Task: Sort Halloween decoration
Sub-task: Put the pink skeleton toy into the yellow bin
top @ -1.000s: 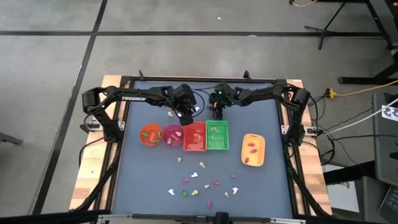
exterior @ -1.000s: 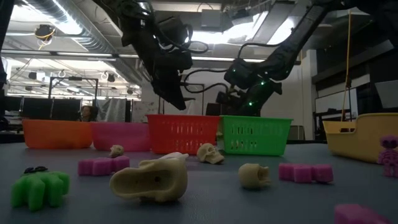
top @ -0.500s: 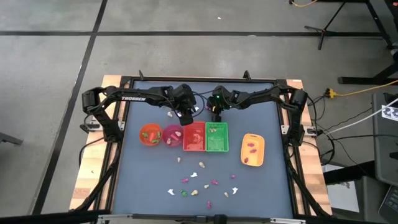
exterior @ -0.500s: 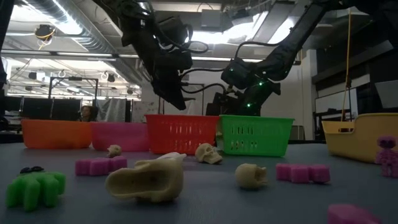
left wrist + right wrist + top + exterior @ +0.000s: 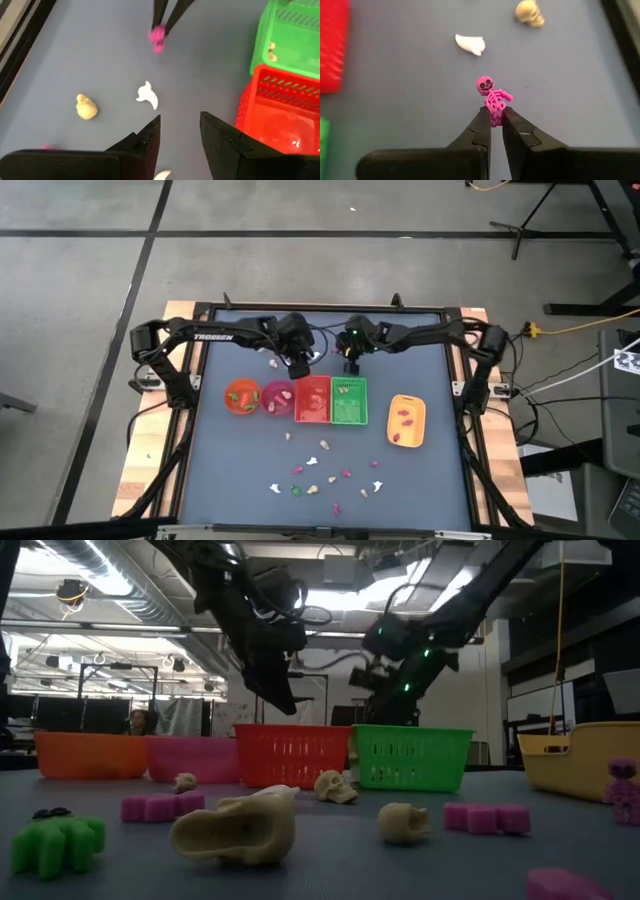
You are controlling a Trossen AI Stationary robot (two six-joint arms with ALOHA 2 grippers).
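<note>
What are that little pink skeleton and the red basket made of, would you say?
Pink skeleton: probably moulded plastic, one even pink, with a slight sheen.
Red basket: apparently rigid plastic too, with slotted walls, glossy in the light. Neither can be told for sure by look alone.

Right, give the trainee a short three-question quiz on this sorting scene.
1. True or false: the right pincer is shut on a tiny pink plastic skeleton.
2. Which slotted plastic basket sits directly beside the red plastic basket: A yellow, B green, C orange?
3. Fill in: the white plastic ghost lies on the ____ tabletop.

Key: 1 true; 2 B, the green plastic basket; 3 grey-blue.
</note>
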